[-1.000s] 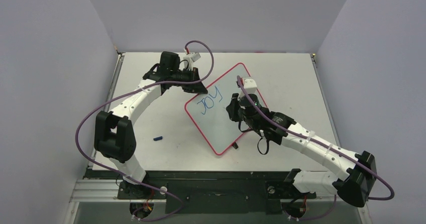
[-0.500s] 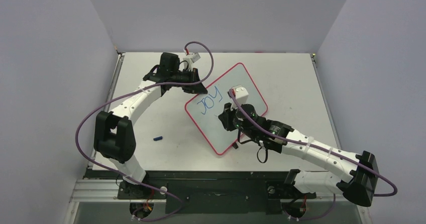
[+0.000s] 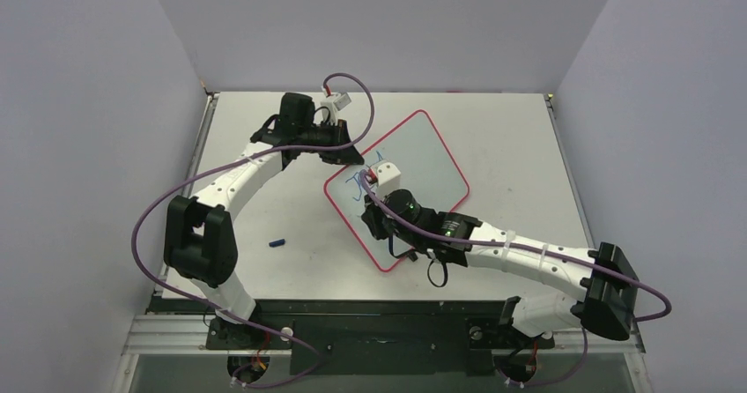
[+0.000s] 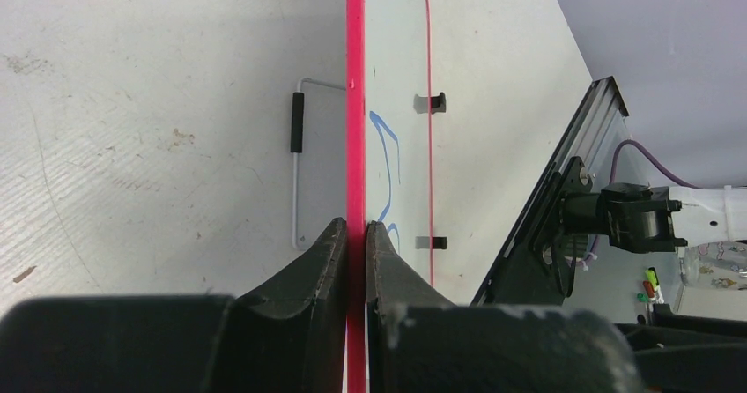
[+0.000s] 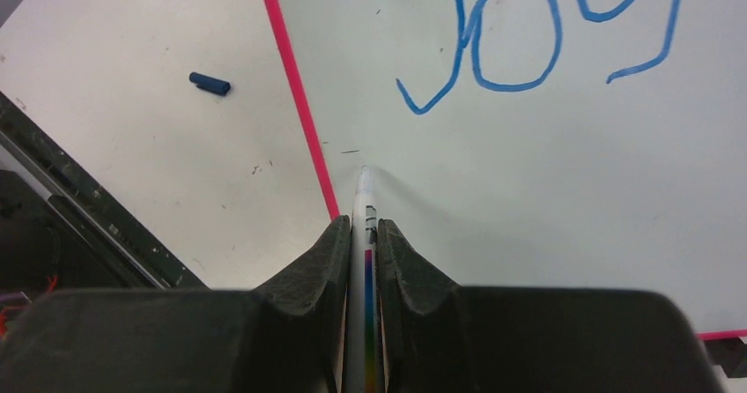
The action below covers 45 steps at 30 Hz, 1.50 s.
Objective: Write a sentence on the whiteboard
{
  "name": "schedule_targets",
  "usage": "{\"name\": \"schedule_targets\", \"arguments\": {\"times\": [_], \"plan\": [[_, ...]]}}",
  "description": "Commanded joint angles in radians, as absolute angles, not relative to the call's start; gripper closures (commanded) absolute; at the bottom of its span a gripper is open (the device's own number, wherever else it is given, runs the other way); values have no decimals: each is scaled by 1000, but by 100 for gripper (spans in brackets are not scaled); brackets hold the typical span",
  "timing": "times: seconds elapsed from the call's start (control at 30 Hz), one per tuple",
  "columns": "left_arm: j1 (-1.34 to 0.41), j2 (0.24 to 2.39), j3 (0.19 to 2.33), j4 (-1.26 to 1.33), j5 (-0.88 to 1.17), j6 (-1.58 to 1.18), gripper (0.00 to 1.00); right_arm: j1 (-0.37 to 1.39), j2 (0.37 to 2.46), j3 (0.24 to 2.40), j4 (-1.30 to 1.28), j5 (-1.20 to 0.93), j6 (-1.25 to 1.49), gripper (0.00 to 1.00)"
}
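Observation:
The whiteboard [image 3: 423, 159], glossy white with a thin red-pink frame, lies tilted mid-table with "JOY" written on it in blue [image 5: 520, 32]. My left gripper [image 3: 351, 155] is shut on the board's frame [image 4: 355, 102] at its far-left edge; two black feet [image 4: 430, 103] show on the opposite edge. My right gripper [image 3: 374, 219] is shut on a white marker [image 5: 363, 208] with a rainbow stripe. The marker's tip rests on or just above the board below the letter J, close to the frame's left edge [image 5: 299, 102].
A small blue marker cap lies on the table left of the board [image 3: 278, 242] and shows in the right wrist view [image 5: 210, 83]. A wire stand [image 4: 297, 164] sits under the board. The black front rail [image 3: 352, 309] runs along the near table edge.
My right gripper has moved left and nearer across the board with the marker, from the board's right side to below the "JOY". The left gripper and the board have stayed put.

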<state>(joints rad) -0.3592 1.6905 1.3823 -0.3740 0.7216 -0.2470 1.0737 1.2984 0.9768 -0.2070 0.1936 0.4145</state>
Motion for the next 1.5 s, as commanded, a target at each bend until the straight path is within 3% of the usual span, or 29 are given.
{"name": "schedule_targets", "arguments": {"times": [0.0,1.0,1.47], "plan": [[-367,1641,1378,-321,712,-198,100,1112,1306,1010,-146,201,393,100],[-367,1633,1373,-322,719,-196,100,1115,1400,1025,-167,374,449,100],[-368,1634,1376,-323,717,-195,100,1145,1389,973,-185,308,449,100]]}}
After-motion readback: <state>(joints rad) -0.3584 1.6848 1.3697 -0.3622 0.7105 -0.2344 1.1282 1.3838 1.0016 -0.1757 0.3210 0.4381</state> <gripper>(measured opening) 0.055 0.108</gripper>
